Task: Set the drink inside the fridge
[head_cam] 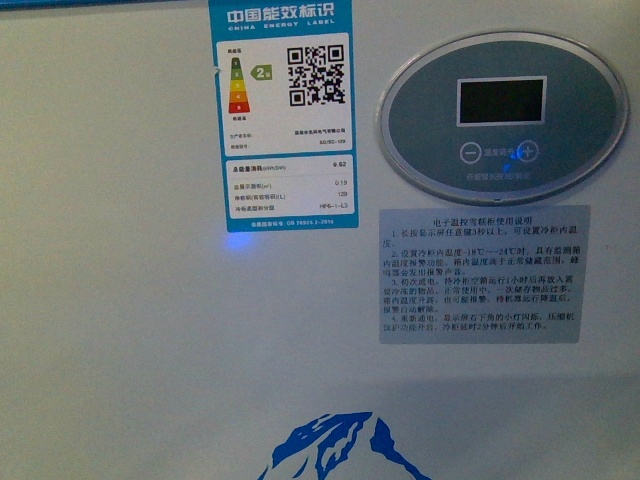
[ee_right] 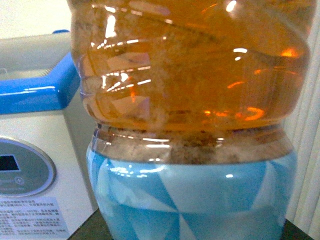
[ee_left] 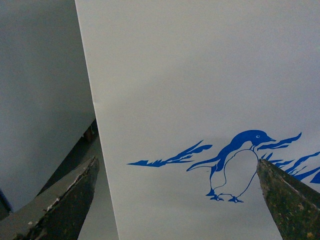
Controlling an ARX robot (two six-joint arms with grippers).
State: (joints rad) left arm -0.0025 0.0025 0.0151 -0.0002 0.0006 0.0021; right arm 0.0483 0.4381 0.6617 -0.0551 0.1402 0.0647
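The fridge (head_cam: 150, 330) fills the front view as a white wall with an energy label, an oval control panel (head_cam: 502, 116) and a blue mountain print at the bottom. Neither arm shows there. In the left wrist view my left gripper (ee_left: 177, 172) is open, its dark fingertips (ee_left: 75, 192) spread wide before the fridge's white side (ee_left: 190, 75), near the blue penguin print (ee_left: 235, 165). In the right wrist view the drink bottle (ee_right: 190, 75), clear with amber liquid and a light-blue patterned label (ee_right: 195, 200), fills the frame. My right gripper is shut on it; its fingers are hidden behind the bottle.
Beside the bottle in the right wrist view, the fridge's blue top rim (ee_right: 35, 90) and its oval panel (ee_right: 20, 170) stand close. A grey wall (ee_left: 40, 90) lies past the fridge's corner in the left wrist view, with a dark gap low down.
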